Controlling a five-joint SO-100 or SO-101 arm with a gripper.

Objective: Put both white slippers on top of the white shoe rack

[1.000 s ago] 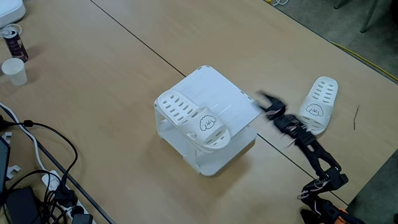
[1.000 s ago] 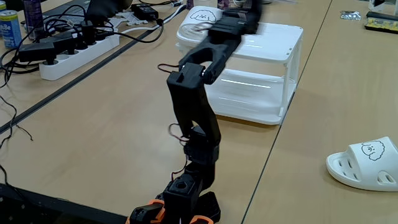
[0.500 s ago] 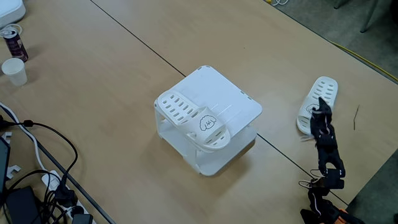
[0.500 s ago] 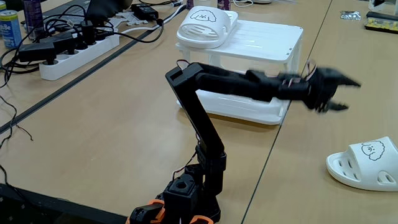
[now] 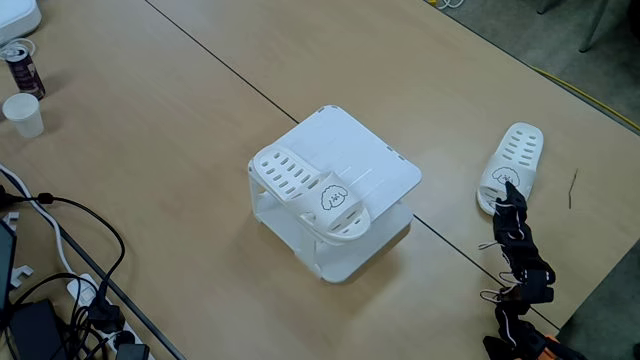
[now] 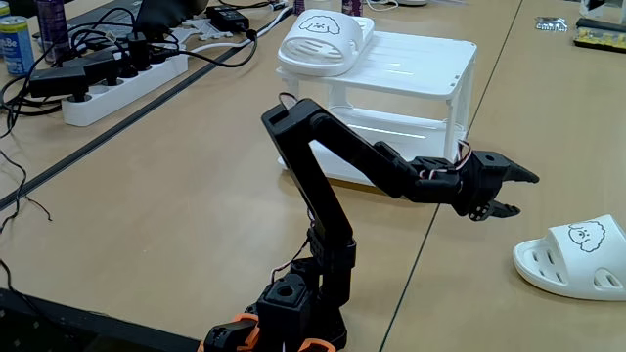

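White shoe rack (image 5: 345,160) stands mid-table (image 5: 180,120). One white slipper (image 5: 305,192) lies on its top panel, overhanging the edge. Second slipper (image 6: 572,256) lies on the table, just beyond the gripper (image 6: 516,192). Gripper jaws parted, holding nothing, poised above the table near that slipper.
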